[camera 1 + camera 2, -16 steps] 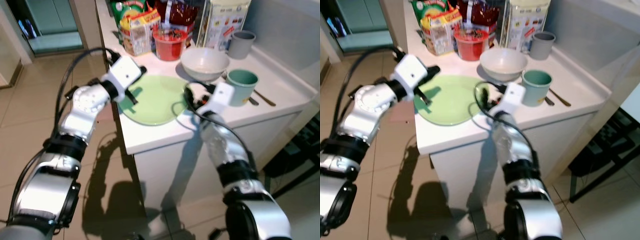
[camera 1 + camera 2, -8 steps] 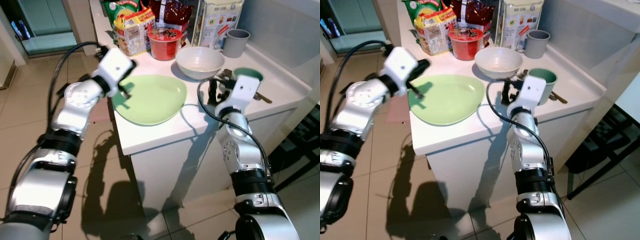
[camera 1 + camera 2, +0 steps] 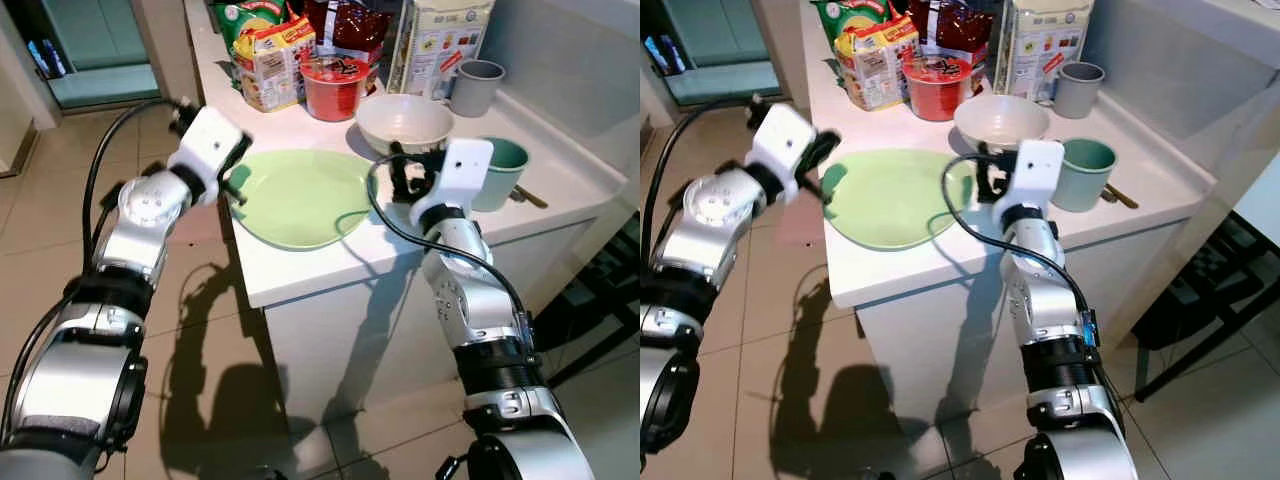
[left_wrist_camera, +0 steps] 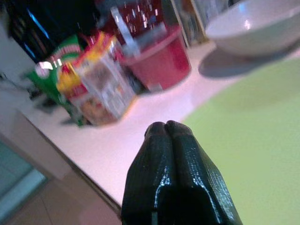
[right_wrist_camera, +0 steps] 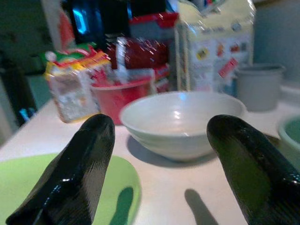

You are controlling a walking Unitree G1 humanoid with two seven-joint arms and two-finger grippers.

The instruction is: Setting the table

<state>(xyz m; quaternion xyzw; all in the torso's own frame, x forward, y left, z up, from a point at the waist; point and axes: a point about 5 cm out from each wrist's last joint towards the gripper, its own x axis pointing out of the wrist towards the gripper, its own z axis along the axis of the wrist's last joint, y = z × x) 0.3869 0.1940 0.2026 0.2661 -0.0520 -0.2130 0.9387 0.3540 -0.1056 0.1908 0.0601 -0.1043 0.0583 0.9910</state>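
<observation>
A: What's the biggest thing in front of the robot?

B: The white counter, with the green plate lying flat near its front edge, about the middle of the head views.

A: And around the plate?

B: At 1 o'clock from it sits the white bowl, close to the plate's rim but whether they touch is hard to tell. At 3 o'clock, past the right arm, stands the teal cup. At 12 o'clock is the red tub, with the yellow snack packet at 11 o'clock and the tall carton and grey mug further back at 1 to 2 o'clock.

A: The grippers?

B: The left gripper hangs at the plate's 9 o'clock edge, its two black fingers pressed together with nothing between them. The right gripper is at the plate's 3 o'clock side, pointing toward the bowl, its fingers spread wide and empty, the bowl framed in the gap between them.

A: Smallest thing?

B: A spoon handle poking out at 4 o'clock from the teal cup.
</observation>
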